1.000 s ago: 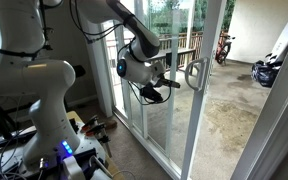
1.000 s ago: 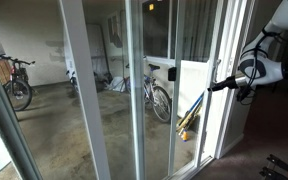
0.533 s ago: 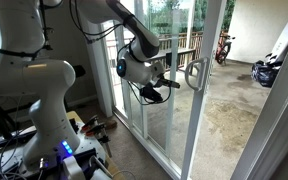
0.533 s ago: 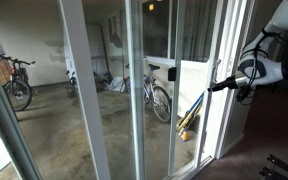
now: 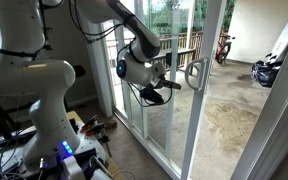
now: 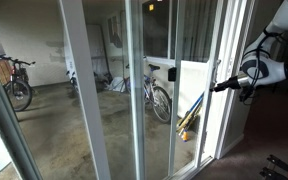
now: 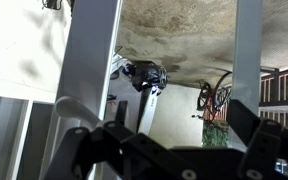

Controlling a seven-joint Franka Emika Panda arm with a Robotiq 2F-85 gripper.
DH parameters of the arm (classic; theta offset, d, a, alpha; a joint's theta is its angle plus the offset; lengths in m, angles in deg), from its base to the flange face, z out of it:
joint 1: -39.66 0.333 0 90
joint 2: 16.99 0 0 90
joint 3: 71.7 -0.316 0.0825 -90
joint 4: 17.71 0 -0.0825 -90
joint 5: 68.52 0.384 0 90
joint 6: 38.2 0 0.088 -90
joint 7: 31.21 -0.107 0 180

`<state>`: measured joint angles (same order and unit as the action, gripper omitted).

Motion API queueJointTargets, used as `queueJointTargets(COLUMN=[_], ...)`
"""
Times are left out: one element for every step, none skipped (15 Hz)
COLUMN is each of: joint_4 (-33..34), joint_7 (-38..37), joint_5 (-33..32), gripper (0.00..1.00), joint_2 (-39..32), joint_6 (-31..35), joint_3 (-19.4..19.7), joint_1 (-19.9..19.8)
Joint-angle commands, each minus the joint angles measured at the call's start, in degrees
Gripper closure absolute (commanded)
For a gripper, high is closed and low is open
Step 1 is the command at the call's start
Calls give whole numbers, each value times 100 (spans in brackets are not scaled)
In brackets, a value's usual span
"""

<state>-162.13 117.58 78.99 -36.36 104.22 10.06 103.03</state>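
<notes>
Hand: black Robotiq gripper (image 5: 171, 83), fingers (image 7: 81, 142) spread wide in the wrist view, clasping nothing | Thing: pale curved pull handle (image 5: 194, 73) on the white-framed sliding glass door (image 5: 208, 110), just beside the fingertips; contact cannot be told | Beyond the door: silver bicycle (image 6: 157, 97) parked on grey concrete patio floor (image 5: 234, 115).

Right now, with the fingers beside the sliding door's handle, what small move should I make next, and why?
Probably ease the fingers forward around the handle: they look open, level with it and just short, gripping nothing.
</notes>
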Motion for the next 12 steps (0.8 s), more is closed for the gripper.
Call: queueJointTargets(joint_4=[-273,-333,-386,-434,-458,-476,-481,-477,-464,-448,-441,-417], joint_7=[33,33,34,34,33,34,33,33,33,34,33,33], joint_5=[-300,-314,-269,-81,-34,14,125,174,232,252,261,291], gripper=[0,0,0,0,0,0,0,0,0,0,0,0], joint_2=[120,94,14,-102,-61,-52,-53,-60,-55,-65,-62,-62], joint_6=[-500,-630,-777,-986,-1048,-1124,-1160,-1184,-1125,-1066,-1046,-1005], joint_3=[520,663,855,1005,1082,1173,1211,1239,1243,1233,1224,1206], joint_1=[-38,-14,76,126,134,175,187,216,251,292,343,403])
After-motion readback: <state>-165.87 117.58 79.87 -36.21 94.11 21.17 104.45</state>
